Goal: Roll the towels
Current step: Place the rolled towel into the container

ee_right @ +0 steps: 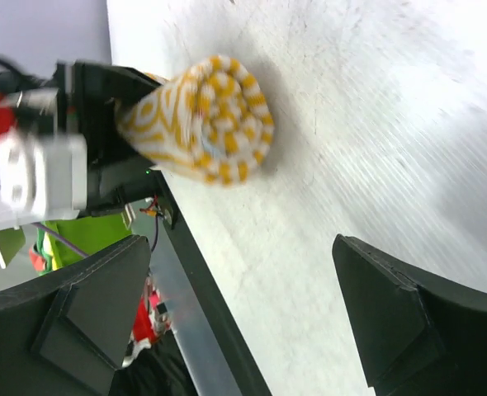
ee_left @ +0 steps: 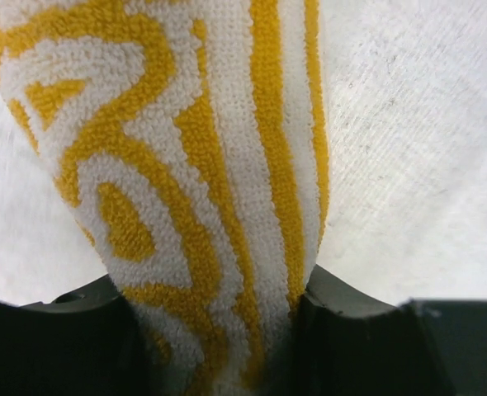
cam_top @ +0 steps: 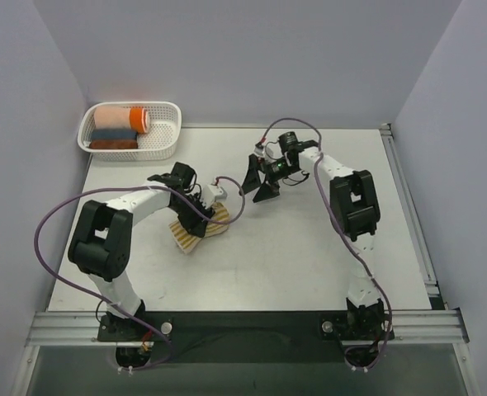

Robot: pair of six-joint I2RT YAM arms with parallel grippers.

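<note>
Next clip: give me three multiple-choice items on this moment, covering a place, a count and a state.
1. Where does the basket stand? A far-left corner of the table; B near-right corner; C between the arm bases.
2. How many rolls lie in it? A one; B three; C five.
3. The left tool is: A open; B shut on the striped towel; C inside the basket.
Key: 1 A, the top view shows it far left. 2 B, peach-orange, grey-blue, reddish-brown. 3 B, cloth is pinched between its fingers.
</note>
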